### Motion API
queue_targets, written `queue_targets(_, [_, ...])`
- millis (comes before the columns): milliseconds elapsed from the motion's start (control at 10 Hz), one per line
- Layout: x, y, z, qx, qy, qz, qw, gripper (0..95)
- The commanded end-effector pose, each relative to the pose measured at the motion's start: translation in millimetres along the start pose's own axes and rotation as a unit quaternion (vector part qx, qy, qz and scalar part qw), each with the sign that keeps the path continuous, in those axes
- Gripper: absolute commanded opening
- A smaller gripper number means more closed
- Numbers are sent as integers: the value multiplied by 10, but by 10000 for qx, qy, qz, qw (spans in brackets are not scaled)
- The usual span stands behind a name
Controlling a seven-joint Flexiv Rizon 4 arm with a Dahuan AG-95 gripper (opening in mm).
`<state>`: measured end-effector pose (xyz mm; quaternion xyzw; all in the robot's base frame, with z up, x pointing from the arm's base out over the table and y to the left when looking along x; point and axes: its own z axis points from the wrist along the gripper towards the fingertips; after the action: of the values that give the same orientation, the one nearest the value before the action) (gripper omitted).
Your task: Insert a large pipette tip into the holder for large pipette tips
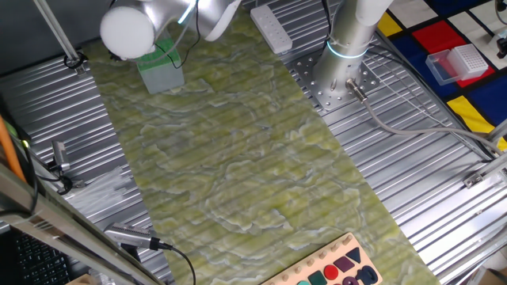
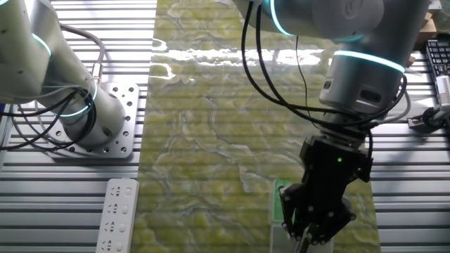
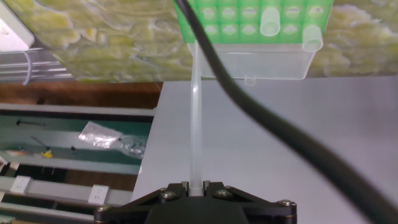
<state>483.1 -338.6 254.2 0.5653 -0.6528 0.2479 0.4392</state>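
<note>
Above the green holder for large pipette tips, the end effector grips the large pipette tip; a black cable crosses in front.

From where I stand, nothing here can be read. The white plastic power strip shows only socket holes, no lettering I can make out. The box with the green gridded top and translucent sides carries no label, and the wooden board with coloured shape pieces bears no legible marks.
</note>
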Motion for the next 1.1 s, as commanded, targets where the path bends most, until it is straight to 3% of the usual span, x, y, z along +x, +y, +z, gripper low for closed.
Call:
queue_targets(100, [-24, -16, -17, 8, 77, 29, 10000, 0])
queue_targets(500, [-36, -24, -13, 23, 201, 115, 9997, 0])
queue_targets(1100, [-24, -28, -48, -25, 172, 117, 9998, 0])
